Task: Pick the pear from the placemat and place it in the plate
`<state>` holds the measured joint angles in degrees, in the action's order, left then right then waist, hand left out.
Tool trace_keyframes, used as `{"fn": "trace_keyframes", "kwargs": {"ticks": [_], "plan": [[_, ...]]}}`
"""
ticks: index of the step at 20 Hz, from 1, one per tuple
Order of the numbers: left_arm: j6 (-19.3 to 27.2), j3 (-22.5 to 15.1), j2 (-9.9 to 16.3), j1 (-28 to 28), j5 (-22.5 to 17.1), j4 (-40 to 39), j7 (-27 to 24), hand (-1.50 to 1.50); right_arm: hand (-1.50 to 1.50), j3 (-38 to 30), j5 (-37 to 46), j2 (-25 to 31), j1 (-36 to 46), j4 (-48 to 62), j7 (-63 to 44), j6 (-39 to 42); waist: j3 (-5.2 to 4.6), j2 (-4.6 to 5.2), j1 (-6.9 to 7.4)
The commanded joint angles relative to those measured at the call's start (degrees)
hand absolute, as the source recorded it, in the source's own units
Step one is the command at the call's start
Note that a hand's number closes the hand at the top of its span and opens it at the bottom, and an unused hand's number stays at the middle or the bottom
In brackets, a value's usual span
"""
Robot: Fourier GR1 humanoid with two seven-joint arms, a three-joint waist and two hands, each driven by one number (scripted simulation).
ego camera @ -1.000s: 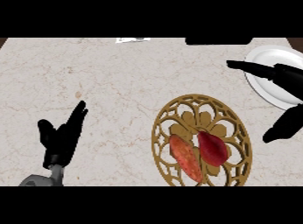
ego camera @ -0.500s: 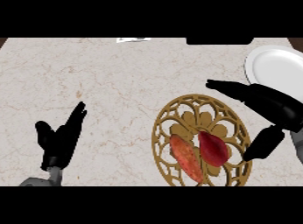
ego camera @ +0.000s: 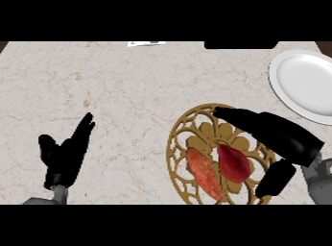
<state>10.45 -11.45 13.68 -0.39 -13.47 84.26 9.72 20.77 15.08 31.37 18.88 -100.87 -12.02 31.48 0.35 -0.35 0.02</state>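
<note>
From my seat, the table is pale marble, veined, filling the head view.

Far left, low: my left hand rests open, fingers straight and angled up toward the right, thumb off to the left. It touches nothing but sits over bare table, well apart from everything else.

Top edge, left of centre: a small white item, too small for me to identify. Further right along the same edge, a dark block, cut off by the frame.

Right of centre, low: the placemat, a round gold openwork piece. On it lie two reddish things side by side. The left one is longer and orange-red; the right one, the pear, is darker red and rounder. Both lie flat on the placemat.

My right hand is over the placemat's right half, spread open, fingers reaching toward the upper left, thumb hanging lower right of the pear. It grips nothing; I cannot tell whether it touches the pear.

Upper right: the white plate, partly cut by the frame, near the placemat but apart from it.
</note>
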Motion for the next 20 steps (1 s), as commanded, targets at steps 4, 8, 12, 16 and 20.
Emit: {"fn": "trace_keyframes", "kwargs": {"ticks": [4, 8, 12, 16, 20], "plan": [[-1.96, 2.40, -0.80, -3.69, -0.91, -4.21, 3.71, 0.00, -1.50, 0.90, 8.20, -1.75, -1.90, -3.06, -2.11, -0.24, -0.37, 0.32, -0.26], [-5.33, 2.96, -0.14, 0.16, -1.68, -2.66, 1.23, 0.00, -1.50, 1.06, 12.44, -5.66, 1.53, 3.47, -2.13, -0.63, -0.36, 0.36, 0.23], [-2.52, 1.13, -3.52, -0.54, 1.49, -3.90, 1.18, 0.00, -1.50, 2.70, 17.55, -8.00, 1.53, 9.04, 2.57, -3.04, -0.35, 0.42, 0.34], [-0.64, -1.04, -5.48, 1.33, 4.19, -2.54, 1.84, 0.00, -1.50, 2.23, 18.26, -8.01, 0.09, 9.61, 3.98, -1.64, -0.34, 0.40, 0.23], [-5.80, 3.41, -1.16, 3.20, 0.62, -0.26, 1.63, 0.00, -1.50, 4.34, 23.08, -10.97, 1.24, 15.96, 7.03, -4.48, -0.34, 0.43, 0.55]]}}
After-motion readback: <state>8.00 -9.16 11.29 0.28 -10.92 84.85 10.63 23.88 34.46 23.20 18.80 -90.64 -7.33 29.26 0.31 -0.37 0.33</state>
